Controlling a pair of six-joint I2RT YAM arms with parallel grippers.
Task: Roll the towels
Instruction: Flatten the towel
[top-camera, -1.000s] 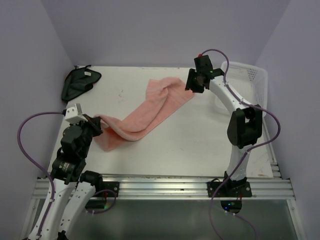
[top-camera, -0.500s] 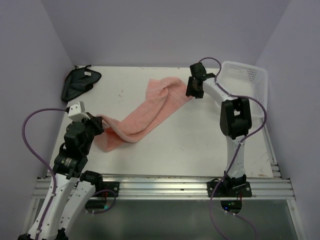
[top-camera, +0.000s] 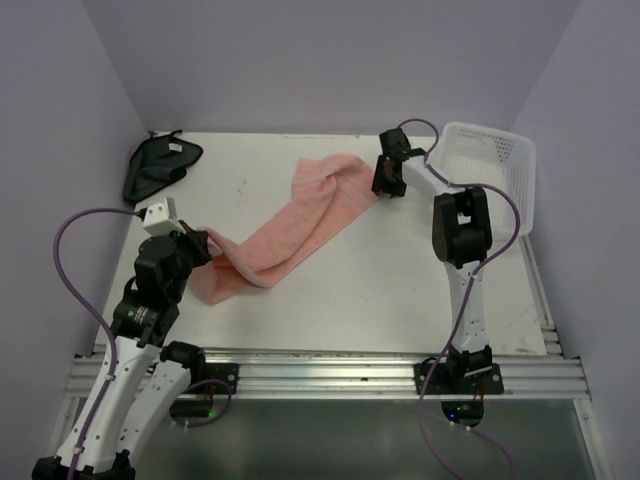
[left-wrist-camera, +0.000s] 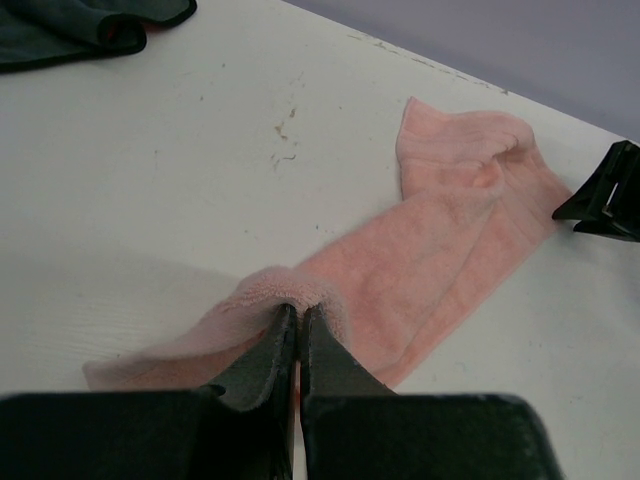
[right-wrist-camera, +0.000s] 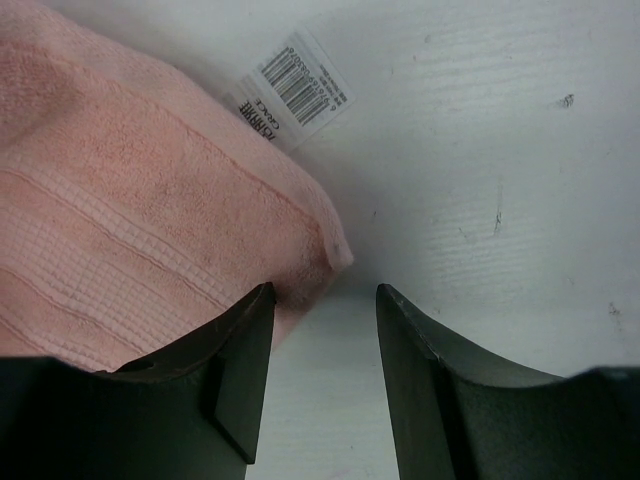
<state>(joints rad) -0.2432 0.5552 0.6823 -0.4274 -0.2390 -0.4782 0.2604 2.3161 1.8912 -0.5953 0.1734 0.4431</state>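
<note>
White surface (top-camera: 400, 280) | our left fingers (left-wrist-camera: 266, 354) clamp salmon-pink towel (top-camera: 300, 220) end | right fingers (right-wrist-camera: 235, 348), apart, have reached its far corner | we judge stretching next

Lighting is bright & even, delivered from overhead; no glare is seen on the white table (top-camera: 380, 280). Only soft shadows are cast: in the left wrist view, a faint grey patch on the table beside the raised fold of the pink towel (left-wrist-camera: 440, 260); in the right wrist view, a darker strip under its corner. The left gripper (left-wrist-camera: 297, 312) & right gripper (right-wrist-camera: 322, 292) are rendered near-black w/ little detail, edges slightly soft. The barcode tag (right-wrist-camera: 295, 88) is sharp. The top view is softer, low-res.
</note>
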